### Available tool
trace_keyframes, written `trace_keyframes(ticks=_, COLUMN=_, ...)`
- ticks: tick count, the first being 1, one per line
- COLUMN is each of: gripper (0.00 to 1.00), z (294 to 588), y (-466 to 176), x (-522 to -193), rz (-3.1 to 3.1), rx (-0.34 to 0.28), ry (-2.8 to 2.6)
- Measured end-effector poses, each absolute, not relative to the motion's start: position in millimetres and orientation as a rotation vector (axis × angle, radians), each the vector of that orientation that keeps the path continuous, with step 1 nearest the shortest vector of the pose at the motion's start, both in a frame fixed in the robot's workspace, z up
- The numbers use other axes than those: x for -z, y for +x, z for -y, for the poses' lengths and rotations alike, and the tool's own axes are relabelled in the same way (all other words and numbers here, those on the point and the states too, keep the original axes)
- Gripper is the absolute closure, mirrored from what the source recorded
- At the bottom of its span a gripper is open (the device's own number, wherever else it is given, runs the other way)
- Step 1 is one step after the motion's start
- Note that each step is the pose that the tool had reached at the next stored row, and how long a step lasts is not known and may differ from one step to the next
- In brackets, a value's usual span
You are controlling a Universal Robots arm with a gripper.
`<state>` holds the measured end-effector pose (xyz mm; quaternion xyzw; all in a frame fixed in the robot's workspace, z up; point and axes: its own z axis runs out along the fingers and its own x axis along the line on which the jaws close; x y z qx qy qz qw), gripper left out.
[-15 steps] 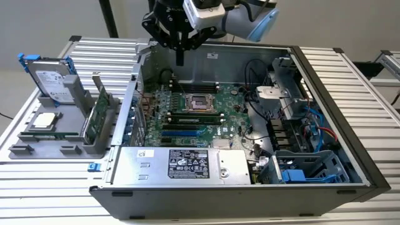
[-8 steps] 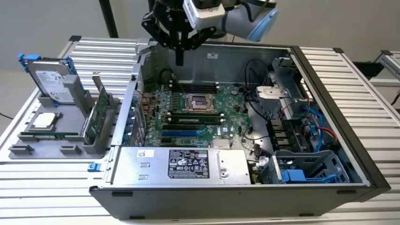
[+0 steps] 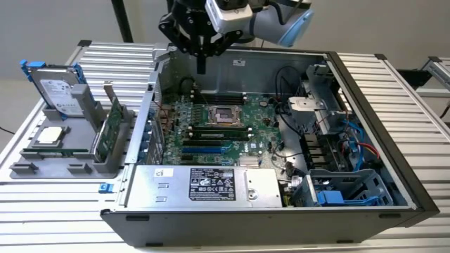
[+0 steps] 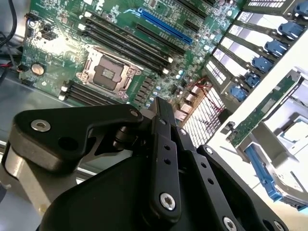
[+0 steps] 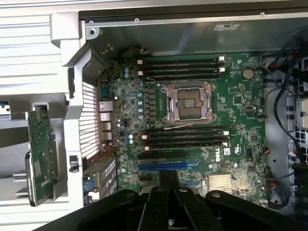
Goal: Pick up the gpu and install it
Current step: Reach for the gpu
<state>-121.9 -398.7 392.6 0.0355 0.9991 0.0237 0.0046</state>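
Jaws clenched empty, the gripper point(image 3: 202, 68) risks clipping the case wall point(image 3: 147, 108) reaching the gpu point(image 3: 113, 125) at eight o'clock in the exterior view.

Green gpu point(image 3: 113, 128), green motherboard point(image 3: 266, 141), black fingers point(image 3: 202, 62)

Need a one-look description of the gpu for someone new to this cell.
On the exterior view's left of the open computer case sits a grey holder. The gpu stands on edge in its slot nearest the case. It is a thin green card, unlike the silver, blue-framed hard drive standing further out.
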Motion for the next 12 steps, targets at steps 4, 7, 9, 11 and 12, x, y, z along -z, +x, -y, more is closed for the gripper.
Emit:
trace_keyframes(ticks=4, gripper=1.0, z=399, y=-126, x=-393, rz=-3.13, rx=-0.074, ry=0.111)
trace_keyframes(ticks=7, gripper=1.0, z=399, y=-129, x=-393, rz=-3.13, rx=-0.074, ry=0.111)
trace_keyframes(ticks=9, gripper=1.0, z=399, y=-131, x=-393, rz=-3.13, rx=-0.074, ry=0.111)
trace_keyframes(ticks=11, gripper=1.0, z=399, y=-134, x=-393, rz=-3.13, rx=-0.074, ry=0.111)
trace_keyframes(ticks=12, gripper=1.0, z=399, y=-135, x=-393, rz=-3.13, rx=-0.074, ry=0.111)
